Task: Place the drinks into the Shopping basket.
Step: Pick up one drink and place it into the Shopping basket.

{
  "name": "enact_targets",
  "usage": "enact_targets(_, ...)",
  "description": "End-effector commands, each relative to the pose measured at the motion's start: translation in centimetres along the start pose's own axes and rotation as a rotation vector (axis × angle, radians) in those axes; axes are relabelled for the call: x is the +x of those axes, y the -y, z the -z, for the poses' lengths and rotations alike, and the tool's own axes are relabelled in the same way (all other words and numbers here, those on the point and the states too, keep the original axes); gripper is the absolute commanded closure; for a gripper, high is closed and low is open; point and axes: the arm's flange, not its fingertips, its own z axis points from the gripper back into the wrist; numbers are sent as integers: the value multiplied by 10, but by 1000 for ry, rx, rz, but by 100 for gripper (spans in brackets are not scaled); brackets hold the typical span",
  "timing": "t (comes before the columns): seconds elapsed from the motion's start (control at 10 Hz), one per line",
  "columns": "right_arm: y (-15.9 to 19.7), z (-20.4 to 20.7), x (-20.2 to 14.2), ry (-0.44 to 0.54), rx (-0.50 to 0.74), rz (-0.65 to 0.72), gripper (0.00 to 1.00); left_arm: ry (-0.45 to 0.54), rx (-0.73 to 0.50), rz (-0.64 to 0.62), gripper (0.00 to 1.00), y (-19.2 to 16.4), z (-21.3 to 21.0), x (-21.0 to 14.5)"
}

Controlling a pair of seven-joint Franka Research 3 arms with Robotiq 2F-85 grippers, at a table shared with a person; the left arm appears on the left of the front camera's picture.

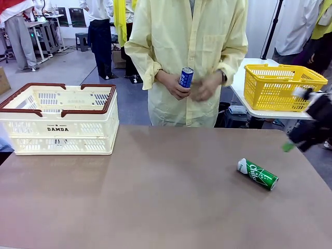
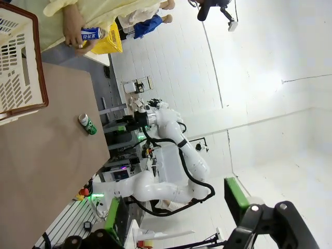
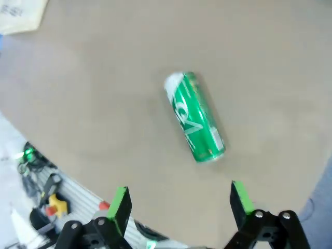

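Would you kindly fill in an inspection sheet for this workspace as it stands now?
Surface: brown table, bare apart from the job's things.
Job's things: green can lying on its side near the table's right edge; blue can upright in the person's hand; cream crate at far left, no can seen in it.
Clutter: nothing seen.
Grippers: left gripper open, holding nothing; right gripper open, above the green can, not touching it.
Cables: black cable along the right arm.
Surroundings: person in a yellow coat across the table; yellow basket on a white side table; other people farther off.
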Motion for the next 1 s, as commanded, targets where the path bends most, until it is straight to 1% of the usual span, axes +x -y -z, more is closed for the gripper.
enact_targets(0.0, -15, 23, 28, -34, -67, 22, 0, -1, 12, 1, 0, 0, 1, -4)
enact_targets(0.1, -22, 41, 39, -50, -94, 13, 0, -1, 12, 1, 0, 0, 1, -4)
enact_targets(0.2, -27, 64, 51, -71, -125, 48, 0, -1, 12, 1, 0, 0, 1, -4)
enact_targets(0.4, -28, 93, 61, -88, -192, 83, 0, -1, 12, 1, 0, 0, 1, -4)
enact_targets(0.5, -26, 101, 62, -101, -223, 106, 0, -1, 12, 1, 0, 0, 1, -4)
enact_targets(0.6, -24, 108, 62, -118, -224, 112, 0, -1, 12, 1, 0, 0, 1, -4)
enact_targets(0.8, -20, 120, 63, -143, -223, 114, 0, -1, 12, 1, 0, 0, 1, -4)
enact_targets(0.9, -19, 127, 62, -153, -239, 91, 0, -1, 12, 1, 0, 0, 1, -4)
